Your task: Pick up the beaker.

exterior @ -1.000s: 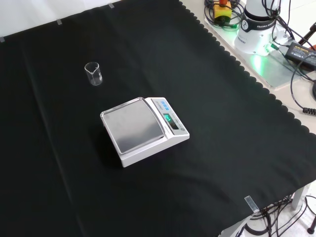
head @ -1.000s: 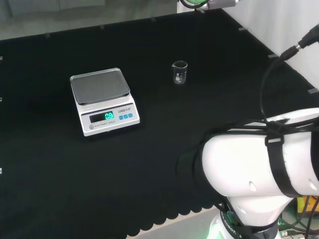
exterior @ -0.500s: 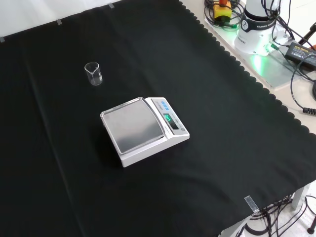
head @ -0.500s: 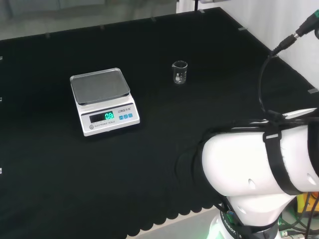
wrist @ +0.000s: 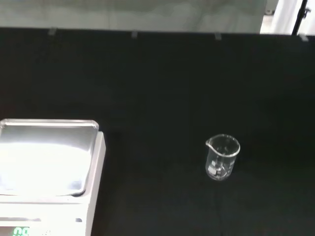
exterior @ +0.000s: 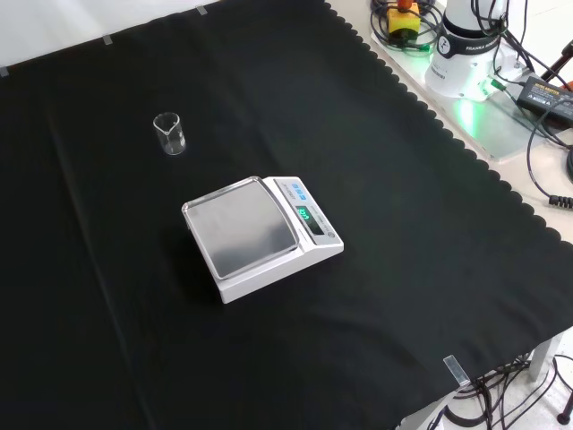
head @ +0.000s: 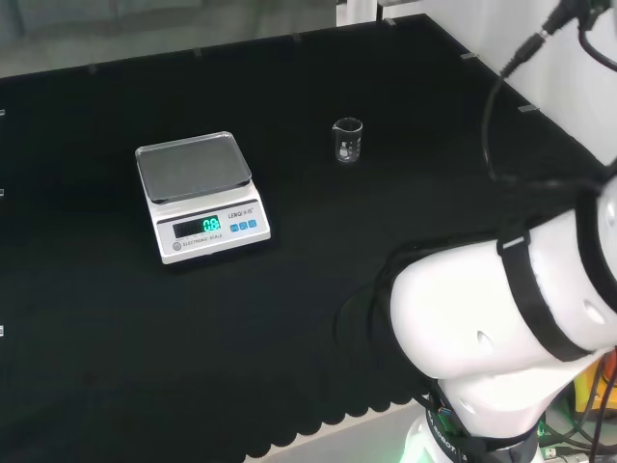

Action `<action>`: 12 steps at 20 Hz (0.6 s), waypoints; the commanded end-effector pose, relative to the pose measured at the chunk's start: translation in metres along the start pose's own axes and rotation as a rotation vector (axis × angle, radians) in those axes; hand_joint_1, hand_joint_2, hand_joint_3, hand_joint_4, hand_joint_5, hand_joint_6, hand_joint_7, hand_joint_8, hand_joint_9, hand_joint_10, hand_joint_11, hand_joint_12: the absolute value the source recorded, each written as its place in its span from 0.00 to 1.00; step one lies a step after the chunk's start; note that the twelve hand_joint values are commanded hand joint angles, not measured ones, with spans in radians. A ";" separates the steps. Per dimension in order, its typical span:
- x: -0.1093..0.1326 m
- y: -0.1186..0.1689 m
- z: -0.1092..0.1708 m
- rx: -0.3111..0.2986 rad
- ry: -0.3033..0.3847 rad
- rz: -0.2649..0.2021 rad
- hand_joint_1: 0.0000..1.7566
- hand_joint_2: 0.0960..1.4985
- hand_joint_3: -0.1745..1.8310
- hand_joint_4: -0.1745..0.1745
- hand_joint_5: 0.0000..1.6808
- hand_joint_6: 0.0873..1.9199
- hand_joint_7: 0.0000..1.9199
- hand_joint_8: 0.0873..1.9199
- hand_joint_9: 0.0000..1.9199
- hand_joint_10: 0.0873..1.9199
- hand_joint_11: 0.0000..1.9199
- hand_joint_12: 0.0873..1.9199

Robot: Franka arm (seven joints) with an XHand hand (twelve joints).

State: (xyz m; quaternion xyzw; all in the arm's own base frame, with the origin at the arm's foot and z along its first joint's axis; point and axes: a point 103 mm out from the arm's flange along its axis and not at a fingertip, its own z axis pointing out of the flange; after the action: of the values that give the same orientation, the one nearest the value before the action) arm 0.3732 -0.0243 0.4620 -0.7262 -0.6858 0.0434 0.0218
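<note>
A small clear glass beaker (head: 348, 141) stands upright on the black cloth, to the right of the scale in the head view. The front view has the beaker (exterior: 169, 133) at the upper left, beyond the scale. The wrist view looks down at the beaker (wrist: 222, 157) from a distance, with bare cloth all around it. It looks empty. Nothing touches it.
A white digital scale (head: 201, 196) with a steel pan and a lit display sits left of the beaker in the head view; the scale (exterior: 260, 236) is mid-cloth in the front view. The arm's white links (head: 511, 309) rise at the head view's lower right.
In the head view the arm's white links and cable have shifted upward and to the left. The beaker and scale have stayed put.
</note>
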 end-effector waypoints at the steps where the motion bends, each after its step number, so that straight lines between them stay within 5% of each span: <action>1: -0.018 0.075 0.050 0.054 -0.006 0.018 0.06 0.50 0.18 0.42 0.18 0.00 0.10 0.31 0.32 0.00 0.27 0.67; 12: -0.045 0.130 0.111 0.079 -0.039 0.063 0.07 0.50 0.17 0.44 0.20 0.00 0.12 0.31 0.31 0.01 0.27 0.67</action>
State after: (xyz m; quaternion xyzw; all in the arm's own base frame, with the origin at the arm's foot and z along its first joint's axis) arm 0.4578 -0.0546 0.3670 -0.7337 -0.6723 0.0869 0.0457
